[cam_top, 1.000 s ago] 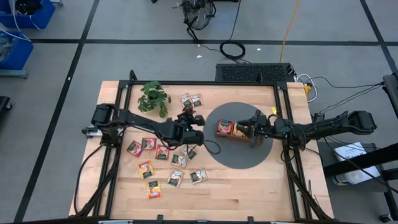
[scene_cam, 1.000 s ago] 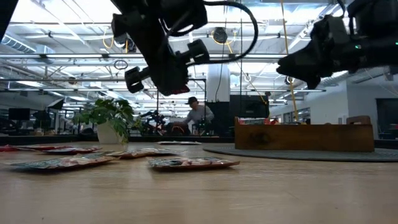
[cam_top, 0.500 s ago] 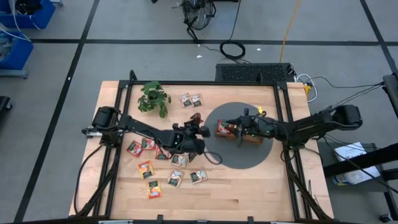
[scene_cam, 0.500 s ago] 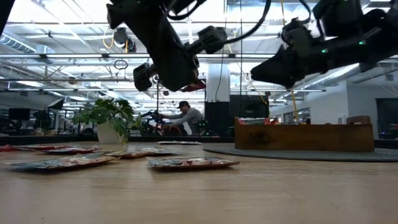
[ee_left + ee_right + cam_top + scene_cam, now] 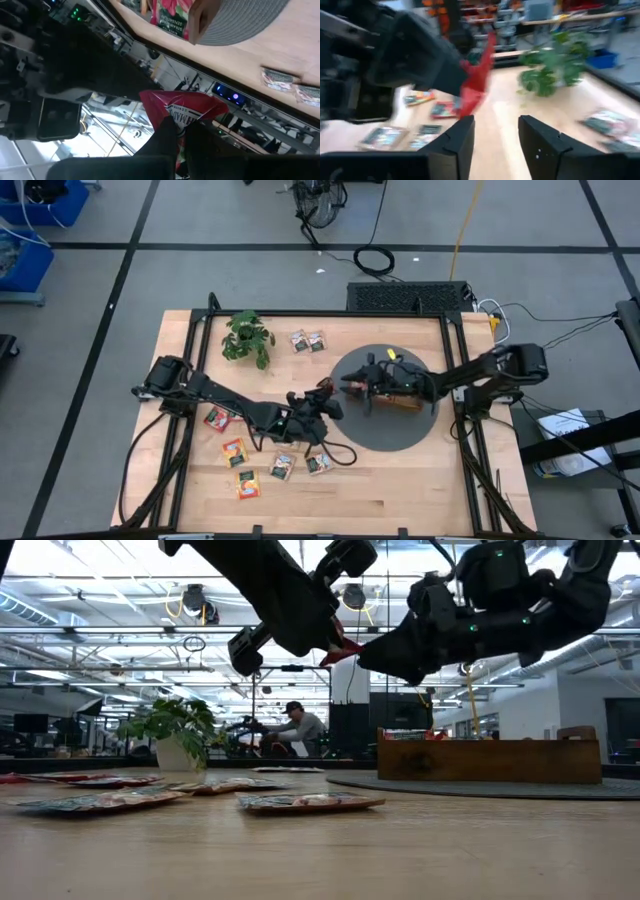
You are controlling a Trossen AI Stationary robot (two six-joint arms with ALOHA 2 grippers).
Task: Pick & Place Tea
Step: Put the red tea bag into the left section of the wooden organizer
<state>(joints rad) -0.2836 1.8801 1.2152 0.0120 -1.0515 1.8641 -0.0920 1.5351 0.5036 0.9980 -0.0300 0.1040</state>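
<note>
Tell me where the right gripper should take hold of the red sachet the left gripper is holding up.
Probably the free upper edge of the red sachet. The left gripper pinches its lower part, fingers shut on it, so the rest stands clear in the air. The right gripper faces it with fingers open; coming straight on, one finger either side of the thin flat face, looks best.

The left tool (image 5: 325, 394), clamped on a red tea sachet (image 5: 336, 644), is swinging away from the plant (image 5: 246, 337) toward the wooden tray (image 5: 392, 388), now reaching the grey mat's (image 5: 385, 430) edge. The right tool (image 5: 352, 386), fingers spread, is moving from over the tray out past its plant-side end, nearly meeting that sachet.
</note>
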